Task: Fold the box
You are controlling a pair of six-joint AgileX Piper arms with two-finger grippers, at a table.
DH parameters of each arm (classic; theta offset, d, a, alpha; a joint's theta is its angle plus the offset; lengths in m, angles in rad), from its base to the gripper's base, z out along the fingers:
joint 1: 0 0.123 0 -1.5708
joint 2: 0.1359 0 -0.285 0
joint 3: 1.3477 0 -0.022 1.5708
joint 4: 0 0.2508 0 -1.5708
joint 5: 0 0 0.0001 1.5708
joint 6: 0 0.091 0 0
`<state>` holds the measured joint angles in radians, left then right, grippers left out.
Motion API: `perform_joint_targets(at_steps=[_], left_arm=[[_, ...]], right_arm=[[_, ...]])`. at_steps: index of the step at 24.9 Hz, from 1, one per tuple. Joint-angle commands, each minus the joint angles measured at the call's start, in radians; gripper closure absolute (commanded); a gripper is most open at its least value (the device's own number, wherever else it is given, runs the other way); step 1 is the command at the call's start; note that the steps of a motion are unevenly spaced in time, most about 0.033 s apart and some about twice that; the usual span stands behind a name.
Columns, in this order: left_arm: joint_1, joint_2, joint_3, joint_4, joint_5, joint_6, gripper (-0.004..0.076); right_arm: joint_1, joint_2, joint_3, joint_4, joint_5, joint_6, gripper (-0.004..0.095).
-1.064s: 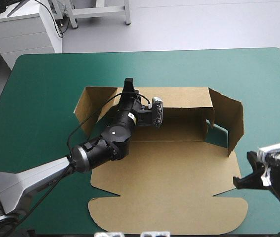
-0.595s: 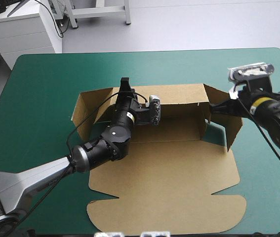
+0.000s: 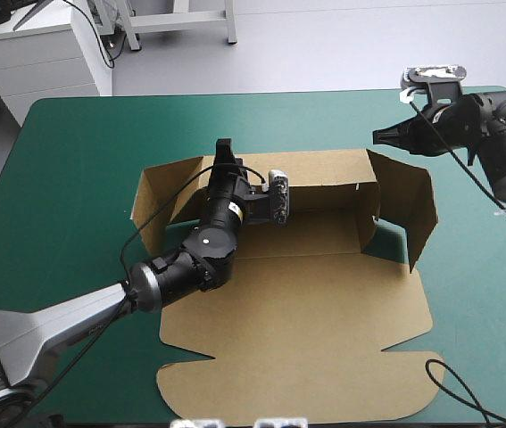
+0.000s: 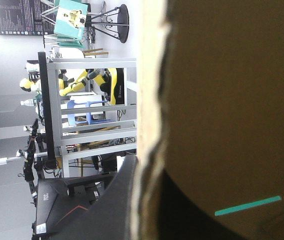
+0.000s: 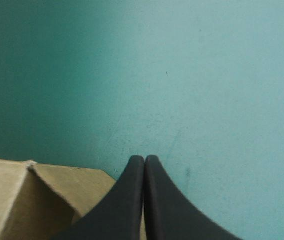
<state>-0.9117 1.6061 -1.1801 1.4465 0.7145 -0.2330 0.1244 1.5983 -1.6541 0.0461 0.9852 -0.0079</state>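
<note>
Your left gripper (image 3: 225, 150) pinches the rear wall of the box (image 3: 306, 303) near its 11 o'clock corner. Tug there and, I judge, the whole sheet slides or that wall buckles. At 2 o'clock your right gripper (image 3: 380, 136), fingers pressed together, hovers by the upright right wall and could knock it outward if lowered off line. The box sits mid-way on the teal-green cover (image 3: 74, 143), long axis 9 to 3, lid flap flat toward 6 o'clock.
</note>
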Motion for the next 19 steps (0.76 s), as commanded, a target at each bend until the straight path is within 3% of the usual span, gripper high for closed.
perform_joint_targets(at_steps=[1,4,8,15,19], left_arm=[[-0.003,-0.049,-0.033,0.062,0.004,-0.024,0.0731],[-0.003,-0.049,-0.033,0.065,0.008,-0.024,0.073],[-0.003,-0.049,-0.033,0.07,0.005,-0.035,0.0731],[-0.003,-0.049,-0.035,0.07,0.005,-0.035,0.073],[-0.003,-0.049,-0.035,0.07,0.005,-0.035,0.0731]], right_arm=[[-0.025,0.012,-0.036,0.038,-0.032,-0.045,0.0927],[-0.056,0.054,-0.036,0.135,-0.013,-0.093,0.0927],[-0.106,0.102,-0.036,0.239,0.103,-0.165,0.0927],[-0.126,0.099,-0.032,0.303,0.226,-0.224,0.0927],[-0.126,0.082,-0.009,0.332,0.216,-0.228,0.0927]])
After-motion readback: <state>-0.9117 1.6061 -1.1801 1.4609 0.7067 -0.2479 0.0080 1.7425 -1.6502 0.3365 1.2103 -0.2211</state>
